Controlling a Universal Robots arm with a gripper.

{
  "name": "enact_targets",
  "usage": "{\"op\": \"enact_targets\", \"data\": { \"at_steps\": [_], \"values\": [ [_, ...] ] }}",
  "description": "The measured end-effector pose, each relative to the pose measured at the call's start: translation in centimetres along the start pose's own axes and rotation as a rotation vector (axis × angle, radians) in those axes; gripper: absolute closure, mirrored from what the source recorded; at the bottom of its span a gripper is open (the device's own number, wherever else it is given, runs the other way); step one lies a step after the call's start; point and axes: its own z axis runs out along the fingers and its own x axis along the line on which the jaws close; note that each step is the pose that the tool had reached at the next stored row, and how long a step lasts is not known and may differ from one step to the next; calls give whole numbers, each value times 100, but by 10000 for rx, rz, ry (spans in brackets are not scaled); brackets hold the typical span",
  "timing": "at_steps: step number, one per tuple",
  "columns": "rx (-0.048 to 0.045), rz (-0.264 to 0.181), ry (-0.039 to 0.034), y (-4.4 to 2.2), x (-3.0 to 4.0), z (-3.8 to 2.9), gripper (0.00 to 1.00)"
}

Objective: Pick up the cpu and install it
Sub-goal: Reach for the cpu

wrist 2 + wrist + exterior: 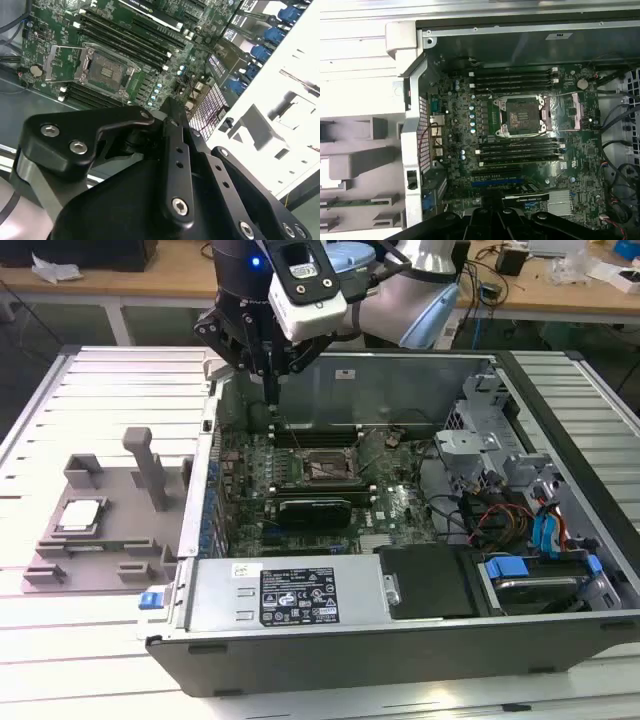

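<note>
The cpu (pixel 80 515), a small square chip with a silvery top, lies flat on the grey fixture tray (pixel 110 550) at the exterior view's left, outside the computer case. My gripper (pixel 271 395) hangs over the case's far left corner, well away from the cpu, fingers pointing down and shut with nothing between them. The black socket (pixel 325 468) on the green motherboard stands uncovered and empty, its metal bracket (pixel 570 107) swung aside. Both wrist views look past the gripper (pixel 495 214) (pixel 170 112) onto the socket (pixel 520 116) (pixel 105 70).
The open case (pixel 400 640) has tall metal walls around the motherboard. A power supply (pixel 290 590) with a label lies along the near side. Drive bays with blue clips (pixel 550 530) and loose cables (pixel 480 515) fill the exterior view's right. Memory slots (pixel 517 147) flank the socket.
</note>
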Motion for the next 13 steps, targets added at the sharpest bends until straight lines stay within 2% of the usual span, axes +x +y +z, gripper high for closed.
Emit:
{"op": "enact_targets", "data": {
  "at_steps": [2, 4, 13],
  "values": [
    [3, 0, 0, -9, 117, -4, 89],
    [2, -1, -1, -12, 153, -4, 89],
    [2, 1, -1, -30, 398, -11, 89]
  ]
}}
